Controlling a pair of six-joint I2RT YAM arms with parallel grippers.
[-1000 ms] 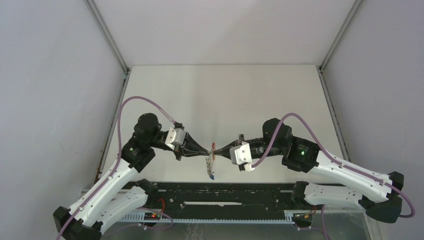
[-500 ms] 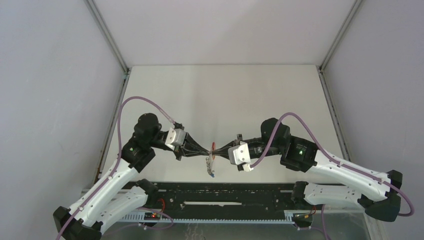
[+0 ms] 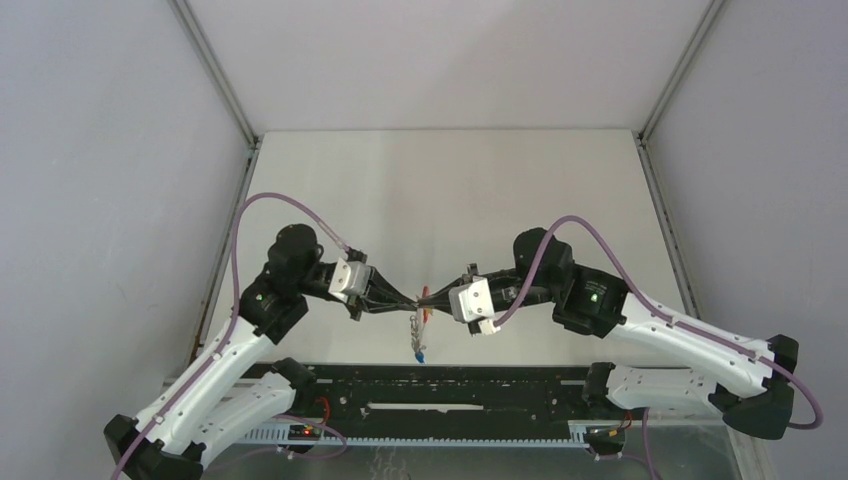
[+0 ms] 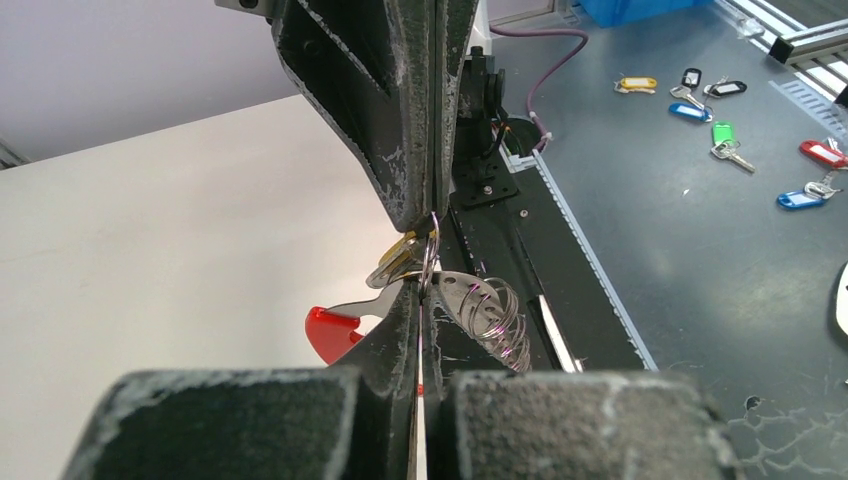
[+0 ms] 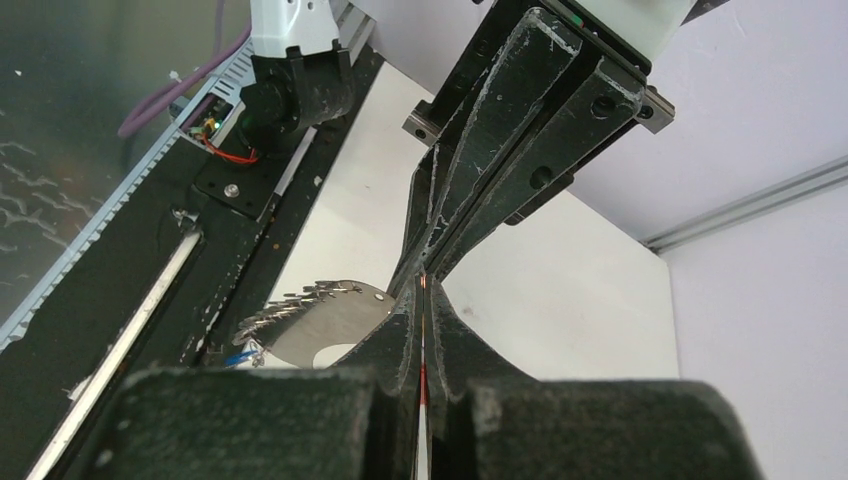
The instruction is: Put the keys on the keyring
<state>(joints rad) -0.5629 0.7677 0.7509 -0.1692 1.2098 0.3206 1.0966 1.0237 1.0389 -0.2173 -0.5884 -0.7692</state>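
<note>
- Grey walls (image 3: 100,150) are enclosing a white desk (image 3: 450,190), and a black rail (image 3: 500,385) is running along its near edge.
- Both arms are reaching inward over the near middle of the desk. The left hand (image 3: 412,297) and the right hand (image 3: 438,298) are meeting almost tip to tip.
- The keyring (image 3: 426,294) is hanging right between the two hands, held above the desk.
- The left hand's fingers (image 4: 390,340) are pressing together and pinching the keyring's thin wire loop (image 4: 431,255) at their very tips.
- The red tag (image 4: 330,335) is poking out just beside those fingers, on the side facing the white desk.
- The right hand's fingers (image 5: 440,340) are also pressing together, nipping the same loop from the opposite side.
- A metal plate (image 5: 330,320) carrying a coil of wire rings (image 4: 495,315) is hanging off the loop, just beside the fingertips on the rail side.
- The blue key (image 3: 422,352) is dangling at the lowest end of that cluster, below both hands and near the desk's front edge.
- A yellowish piece (image 4: 398,262) is sitting against the loop at the right hand's tips, and I cannot tell what it is.
- Off the desk, coloured key tags (image 4: 725,132) are lying scattered on a dark surface (image 4: 700,250).
</note>
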